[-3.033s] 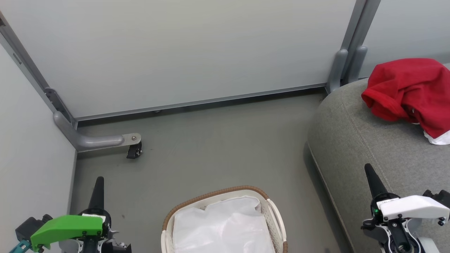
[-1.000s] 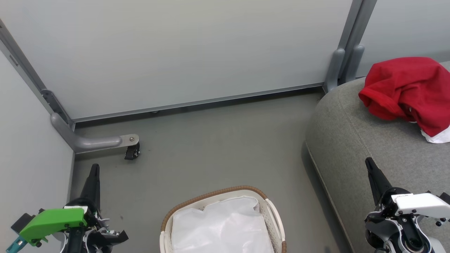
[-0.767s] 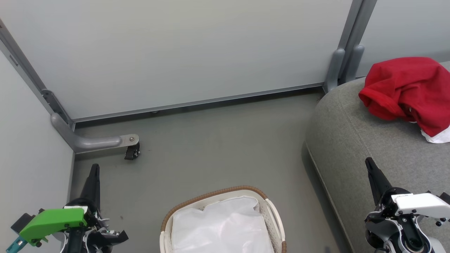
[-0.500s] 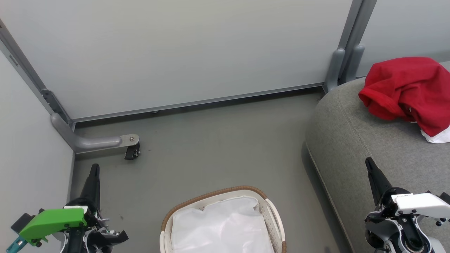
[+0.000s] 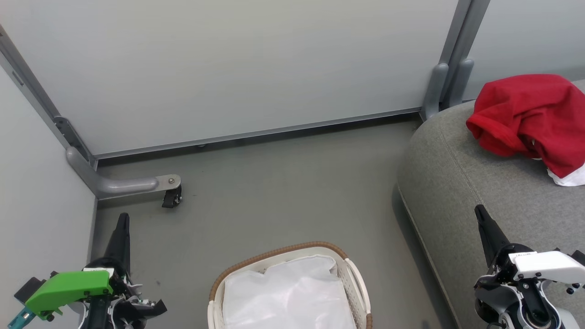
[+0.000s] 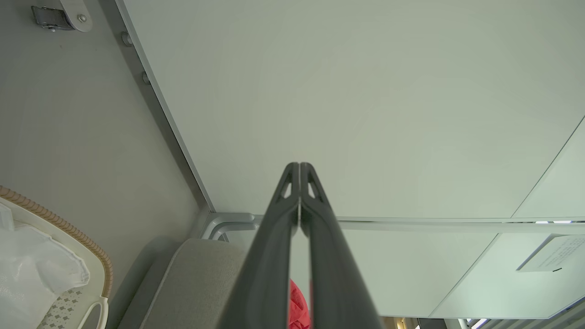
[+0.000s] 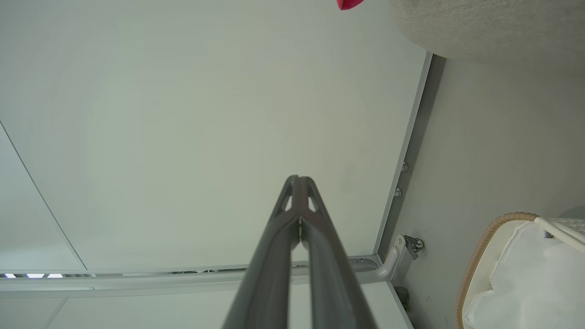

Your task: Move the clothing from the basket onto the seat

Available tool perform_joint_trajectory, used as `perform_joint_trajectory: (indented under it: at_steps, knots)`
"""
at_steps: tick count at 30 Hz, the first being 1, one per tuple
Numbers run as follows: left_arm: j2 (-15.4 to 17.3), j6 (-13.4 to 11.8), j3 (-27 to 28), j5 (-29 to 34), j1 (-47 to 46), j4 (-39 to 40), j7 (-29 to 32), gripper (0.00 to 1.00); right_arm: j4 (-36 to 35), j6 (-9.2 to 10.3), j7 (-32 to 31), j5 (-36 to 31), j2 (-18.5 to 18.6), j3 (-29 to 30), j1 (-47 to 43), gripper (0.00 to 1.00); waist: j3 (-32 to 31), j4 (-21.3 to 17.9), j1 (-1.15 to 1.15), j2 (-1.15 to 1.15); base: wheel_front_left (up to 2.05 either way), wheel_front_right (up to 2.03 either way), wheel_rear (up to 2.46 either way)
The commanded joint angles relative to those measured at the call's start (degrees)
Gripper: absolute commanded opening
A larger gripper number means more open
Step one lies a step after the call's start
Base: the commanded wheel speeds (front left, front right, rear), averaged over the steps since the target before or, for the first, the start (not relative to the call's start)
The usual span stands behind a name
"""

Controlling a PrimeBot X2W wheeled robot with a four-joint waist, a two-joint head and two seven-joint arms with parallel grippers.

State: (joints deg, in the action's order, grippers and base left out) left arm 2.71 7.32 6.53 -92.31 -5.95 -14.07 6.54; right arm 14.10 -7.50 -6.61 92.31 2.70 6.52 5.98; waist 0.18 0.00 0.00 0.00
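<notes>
Both left end effector (image 5: 122,218) and right end effector (image 5: 479,211) pressed together; clothing (image 5: 525,112) on seat (image 5: 475,178).

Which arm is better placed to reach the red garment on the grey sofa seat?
Right. The right jaws are over the grey woven seat, near the red garment; the left jaws are to the left of the cream basket.

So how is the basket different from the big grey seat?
The basket is much smaller than the seat. The basket is cream plastic with little holes and a brown rim; the seat is grey woven fabric. The basket holds a white sheet; the seat carries the red clothing. Both have rounded edges.
</notes>
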Motion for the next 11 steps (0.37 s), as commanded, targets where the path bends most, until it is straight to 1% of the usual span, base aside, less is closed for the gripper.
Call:
perform_joint_trajectory:
  at_steps: [1,11]
  knots:
    - [0.31,0.34,0.13,-0.20,-0.60,0.09,0.19,0.00,-0.19,0.02,-0.08,0.20,0.34,0.09,0.42,0.00,0.00,0.00,0.00,0.00,0.00,0.00,0.00]
    - [0.31,0.34,0.12,-0.20,-0.60,0.10,0.19,0.00,-0.19,0.02,-0.08,0.20,0.34,0.09,0.42,0.00,0.00,0.00,0.00,0.00,0.00,0.00,0.00]
